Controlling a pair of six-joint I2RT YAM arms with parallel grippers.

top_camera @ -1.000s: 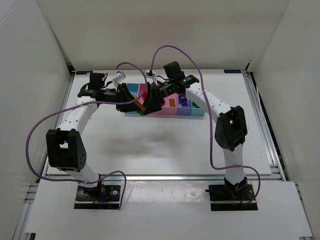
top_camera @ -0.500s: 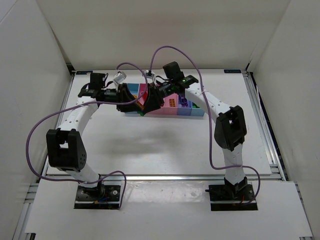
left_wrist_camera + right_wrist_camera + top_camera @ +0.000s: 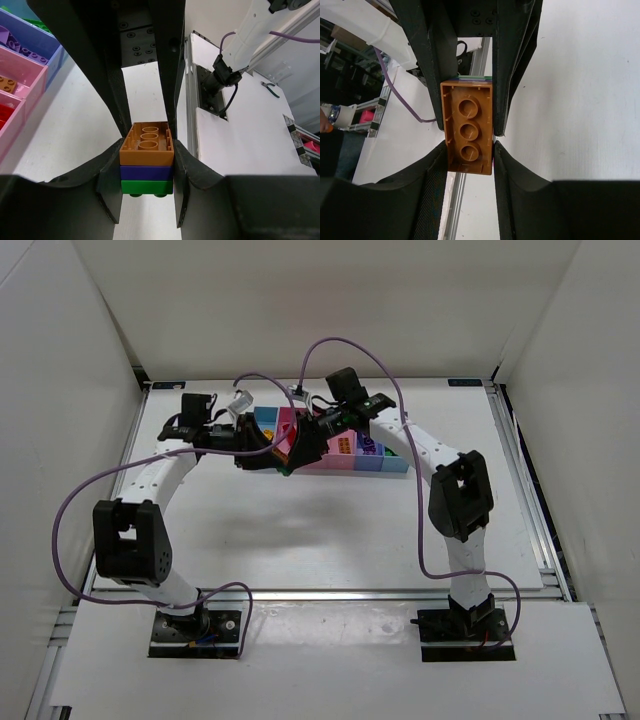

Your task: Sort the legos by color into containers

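Orange-purple-green lego stack (image 3: 147,150) clamped in left end effector (image 3: 147,172), right end effector (image 3: 469,150).

Lego stack (image 3: 147,165) just before containers (image 3: 345,466)

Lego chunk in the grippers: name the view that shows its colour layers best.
Left wrist: the orange, purple and green layers of the lego chunk all show. Right wrist shows mostly its orange underside; top external barely shows it.

white arms (image 3: 160,475), black joints (image 3: 130,540), purple cables (image 3: 68,502)
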